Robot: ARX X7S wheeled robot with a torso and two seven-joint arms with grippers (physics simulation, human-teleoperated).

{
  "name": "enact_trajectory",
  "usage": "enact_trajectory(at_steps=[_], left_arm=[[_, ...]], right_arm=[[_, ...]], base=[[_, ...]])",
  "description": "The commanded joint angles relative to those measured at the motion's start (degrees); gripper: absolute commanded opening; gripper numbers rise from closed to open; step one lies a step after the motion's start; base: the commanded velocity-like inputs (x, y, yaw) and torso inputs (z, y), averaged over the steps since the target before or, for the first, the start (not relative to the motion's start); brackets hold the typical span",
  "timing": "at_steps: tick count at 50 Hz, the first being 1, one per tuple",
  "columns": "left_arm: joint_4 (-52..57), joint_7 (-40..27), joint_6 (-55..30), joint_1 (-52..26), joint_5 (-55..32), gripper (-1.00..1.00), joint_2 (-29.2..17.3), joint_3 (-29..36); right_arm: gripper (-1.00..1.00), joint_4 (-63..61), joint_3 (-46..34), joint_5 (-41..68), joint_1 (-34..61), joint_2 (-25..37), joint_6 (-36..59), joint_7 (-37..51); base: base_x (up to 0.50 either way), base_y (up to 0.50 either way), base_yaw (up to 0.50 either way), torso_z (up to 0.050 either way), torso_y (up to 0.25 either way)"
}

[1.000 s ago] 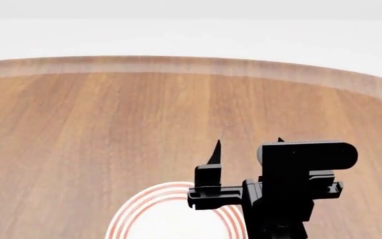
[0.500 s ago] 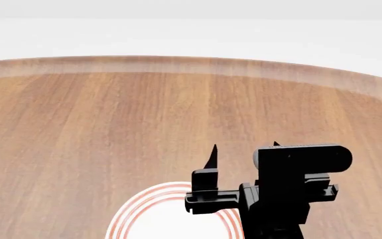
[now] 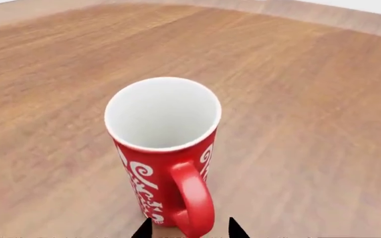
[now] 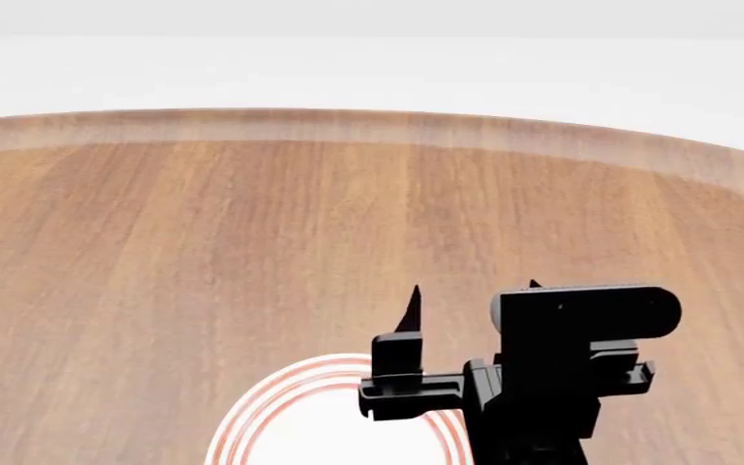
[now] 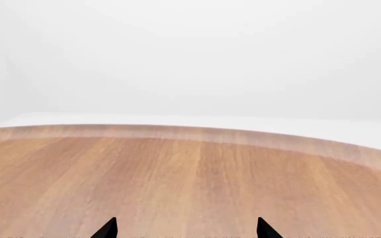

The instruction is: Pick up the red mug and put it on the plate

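Note:
The red mug, with a white pattern and a white inside, stands upright on the wooden table in the left wrist view. Its red handle points toward my left gripper. That gripper is open, with one black fingertip on each side of the handle's lower end, not touching it. The mug is out of the head view. The plate, white with red rings, lies at the head view's bottom edge and is partly hidden by my right arm. My right gripper is open and empty above the plate's far right part; it also shows in the right wrist view.
The round wooden table stretches bare to its curved far edge, with a white floor or wall beyond. The right wrist view shows the same bare wood and far edge.
My right gripper has sunk slightly and drifted a little left in the head view. The dark sliver of my left arm at the lower left edge has almost left the view.

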Motion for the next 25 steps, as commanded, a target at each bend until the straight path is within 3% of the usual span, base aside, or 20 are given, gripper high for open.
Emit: enact_trajectory(at_steps=[1, 22, 25], left_arm=[[-3.2, 0.4, 1.7, -1.2, 1.7, -1.00, 0.0, -1.2], [-3.1, 1.0, 2.8, -1.7, 4.8, -1.00, 0.3, -2.2], [1.4, 0.8, 1.1, -0.4, 5.5, -1.00, 0.7, -1.4]], right_arm=[[1.00, 0.8, -0.4, 0.1, -0.2, 0.1, -0.8, 0.0], [1.00, 1.4, -0.6, 0.7, -1.0, 0.5, -2.0, -0.1], [1.00, 1.3, -0.7, 0.8, -0.9, 0.5, -1.9, 0.1]], base=[[0.00, 0.00, 0.00, 0.000, 0.000], [0.00, 0.00, 0.00, 0.000, 0.000], [0.00, 0.00, 0.00, 0.000, 0.000]])
